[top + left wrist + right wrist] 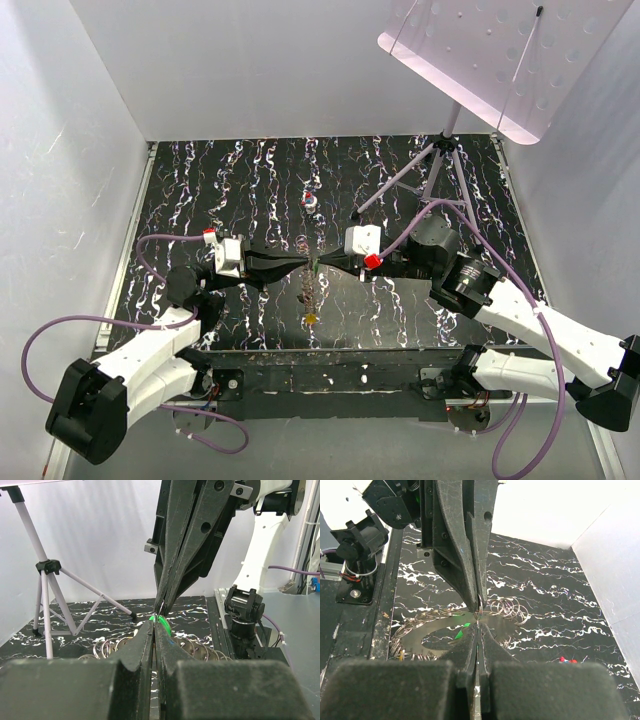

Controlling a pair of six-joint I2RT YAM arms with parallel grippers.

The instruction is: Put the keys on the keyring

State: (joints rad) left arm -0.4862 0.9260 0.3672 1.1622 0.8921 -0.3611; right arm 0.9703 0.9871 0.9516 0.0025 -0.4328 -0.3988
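Both grippers meet tip to tip over the middle of the mat. My left gripper [310, 263] [155, 626] is shut on a small wire ring [479, 612] at the keyring's rim. My right gripper [319, 264] [478, 629] is shut on the green key [461, 632] [163, 623], whose head sticks out beside its fingertips. The keyring [415, 635] [307, 292], a flat grey ring edged with several small wire rings [107, 649], lies just below the fingertips. A yellow key [312, 318] shows at its near end. A bit of a blue key shows, but no red key.
A red-white-blue blob [310, 200] [567, 659] lies on the mat behind the grippers. A tripod stand [440, 165] [47, 572] with a perforated pink plate [480, 50] stands at the back right. White walls enclose the black marbled mat [220, 170].
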